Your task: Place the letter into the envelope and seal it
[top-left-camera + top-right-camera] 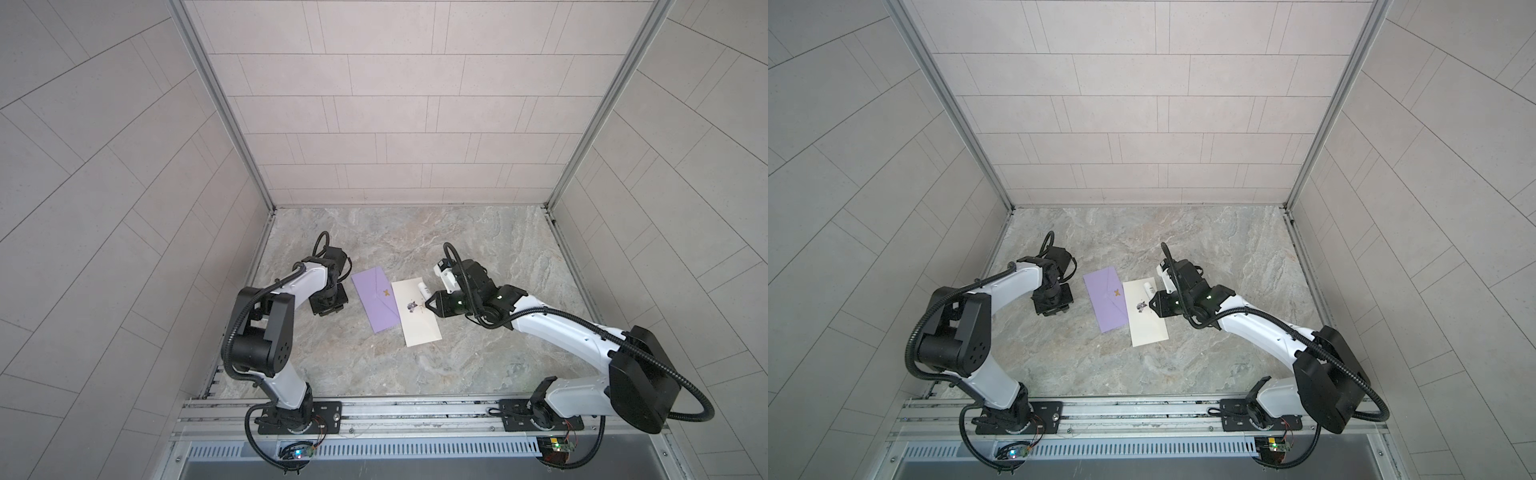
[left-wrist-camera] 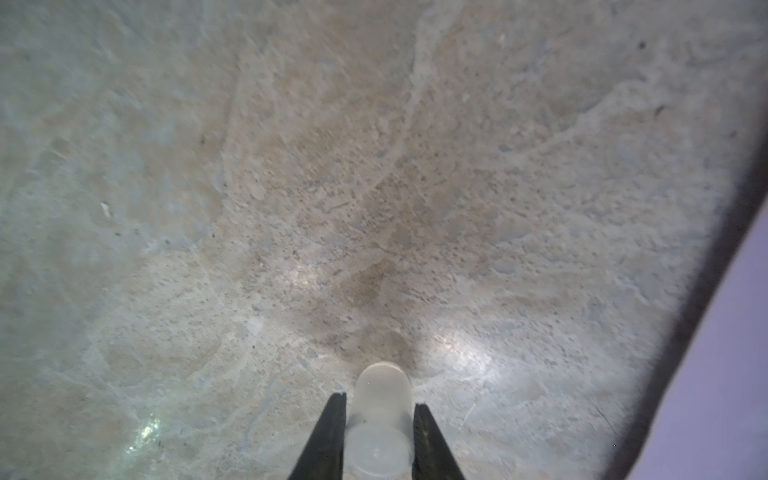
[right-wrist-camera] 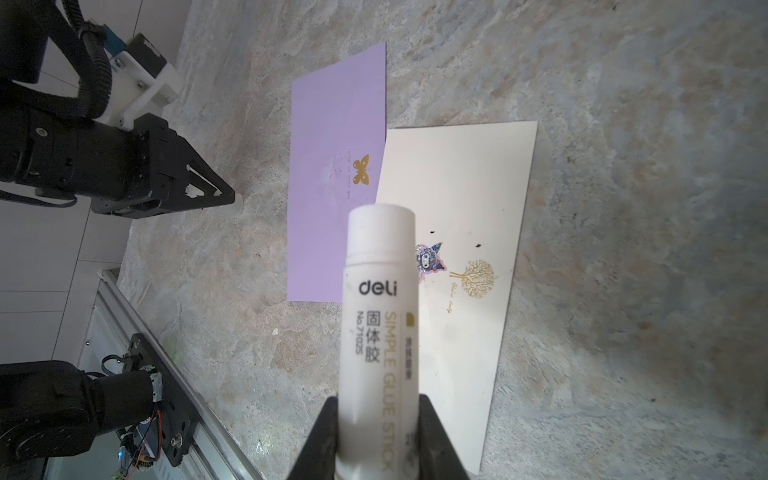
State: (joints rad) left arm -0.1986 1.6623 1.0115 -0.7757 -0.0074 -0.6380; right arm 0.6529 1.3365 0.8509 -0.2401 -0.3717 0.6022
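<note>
Your marble table carries the purple envelope, lying flat with its flap side up. The cream letter lies flat beside it, one long edge touching the envelope, not inside it. Your right gripper hangs over the letter's outer edge, well clear of the paper, its fingers clamped on the white glue stick, which points across the letter toward the envelope. Your left gripper sits low over bare table just beside the envelope's other long edge, fingers narrow against both sides of a small frosted cap.
</note>
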